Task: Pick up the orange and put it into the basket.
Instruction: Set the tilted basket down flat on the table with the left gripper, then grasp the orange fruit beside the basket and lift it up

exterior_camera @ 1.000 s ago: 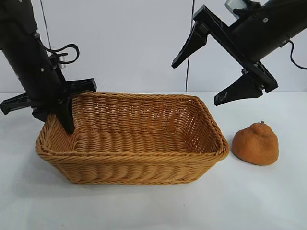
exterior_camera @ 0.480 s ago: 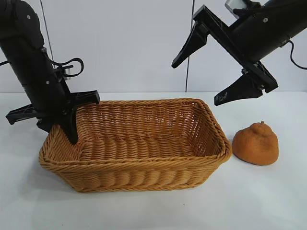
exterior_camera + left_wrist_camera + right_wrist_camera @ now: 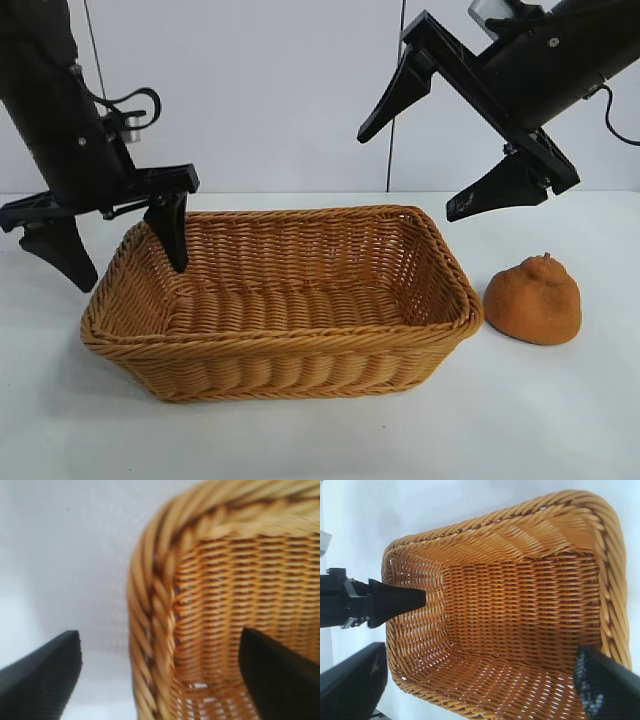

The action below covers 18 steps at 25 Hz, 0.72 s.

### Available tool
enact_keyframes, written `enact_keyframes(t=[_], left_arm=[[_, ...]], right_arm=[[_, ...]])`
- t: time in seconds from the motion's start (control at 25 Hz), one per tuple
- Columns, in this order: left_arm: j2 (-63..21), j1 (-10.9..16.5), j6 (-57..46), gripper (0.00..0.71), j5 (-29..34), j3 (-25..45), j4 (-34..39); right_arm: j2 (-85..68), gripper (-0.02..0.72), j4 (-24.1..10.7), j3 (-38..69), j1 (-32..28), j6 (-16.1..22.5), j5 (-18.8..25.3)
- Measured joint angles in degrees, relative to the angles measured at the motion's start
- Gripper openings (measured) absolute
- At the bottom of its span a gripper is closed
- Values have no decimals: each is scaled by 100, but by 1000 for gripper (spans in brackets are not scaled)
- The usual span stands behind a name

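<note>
The orange (image 3: pixel 532 299) is sitting on the white worktop (image 3: pixel 560 420) just beside the wicker basket (image 3: pixel 275 345), at its right end and outside it. The left tool (image 3: pixel 120 255) is hanging with its fingers spread wide, straddling the basket's left rim. The right tool (image 3: pixel 425 165) is hovering open above the basket's right end, holding nothing.
</note>
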Motion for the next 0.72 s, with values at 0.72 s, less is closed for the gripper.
enact_keyframes(t=[0.72], left_arm=[[-802, 1180, 324, 614, 1216, 12, 1020]], right_arm=[[0, 694, 0, 0, 0, 3, 43]])
